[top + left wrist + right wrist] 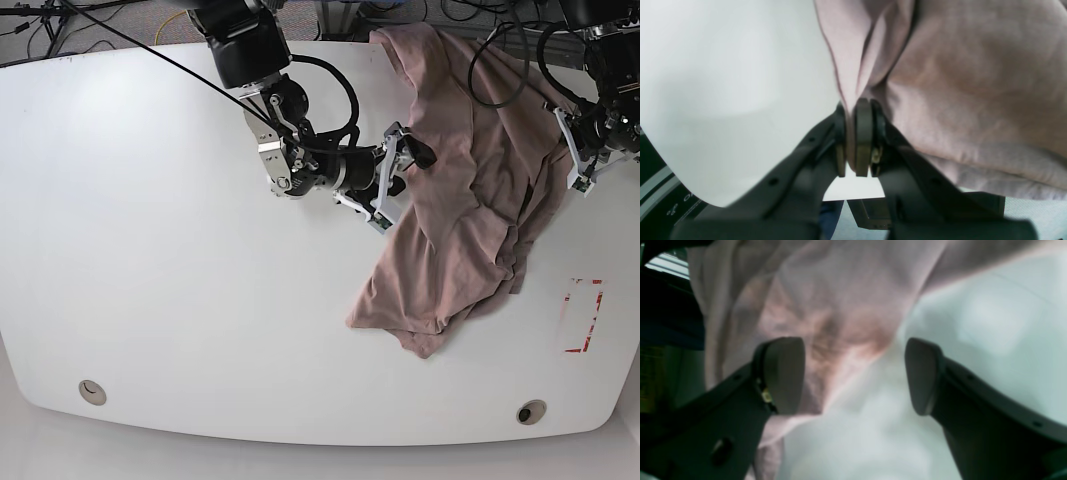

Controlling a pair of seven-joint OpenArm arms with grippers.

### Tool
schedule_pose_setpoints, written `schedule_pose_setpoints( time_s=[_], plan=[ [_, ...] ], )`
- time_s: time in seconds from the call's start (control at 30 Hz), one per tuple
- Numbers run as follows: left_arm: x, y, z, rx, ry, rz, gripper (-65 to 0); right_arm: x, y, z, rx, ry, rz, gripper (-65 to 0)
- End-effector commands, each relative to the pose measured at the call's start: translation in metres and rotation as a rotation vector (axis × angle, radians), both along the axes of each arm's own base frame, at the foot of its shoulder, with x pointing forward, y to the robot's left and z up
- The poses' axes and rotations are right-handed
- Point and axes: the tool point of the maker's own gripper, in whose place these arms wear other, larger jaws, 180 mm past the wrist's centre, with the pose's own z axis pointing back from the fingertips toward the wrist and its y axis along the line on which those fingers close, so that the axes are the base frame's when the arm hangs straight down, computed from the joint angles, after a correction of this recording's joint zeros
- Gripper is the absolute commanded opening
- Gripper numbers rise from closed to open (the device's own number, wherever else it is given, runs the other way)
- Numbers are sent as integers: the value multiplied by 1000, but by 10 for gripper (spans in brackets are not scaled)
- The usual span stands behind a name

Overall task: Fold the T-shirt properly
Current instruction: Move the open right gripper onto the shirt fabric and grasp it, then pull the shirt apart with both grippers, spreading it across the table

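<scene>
Left end effector point(857, 140) pinches T-shirt point(973, 100) fold.

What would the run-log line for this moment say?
left tool: shut on T-shirt edge | right tool: open at shirt | shirt: crumpled, unfolded

A robotics lab: two black robot arms point(300, 150) work over a wide white table point(150, 250) with rounded corners and small round cable holes. Loose black and yellow cables point(120, 15) trail across the floor behind it, and red tape marks point(582, 315) sit on the tabletop.
</scene>
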Motion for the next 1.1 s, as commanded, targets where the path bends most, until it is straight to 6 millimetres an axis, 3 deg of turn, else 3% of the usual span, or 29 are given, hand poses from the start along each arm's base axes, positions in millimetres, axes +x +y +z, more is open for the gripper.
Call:
schedule_pose_setpoints(
  time_s=[0.0,0.17,0.27,0.6,0.77,1.07],
  plan=[
    [6,7,9,26,-22,-7,-633,8,10,11,42,-19,-2,-206],
    [6,7,9,26,-22,-7,-633,6,16,12,54,-10,0,-206],
    [6,7,9,26,-22,-7,-633,6,16,12,54,-10,2,-243],
    [6,7,10,25,-23,-7,-633,20,15,21,54,-45,-3,-642],
    [8,-4,5,21,-5,-54,-633,32,15,32,57,-83,-5,-645],
    [43,-39,9,10,-36,-188,-633,68,-33,56,32,-199,-102,-645]
  ],
)
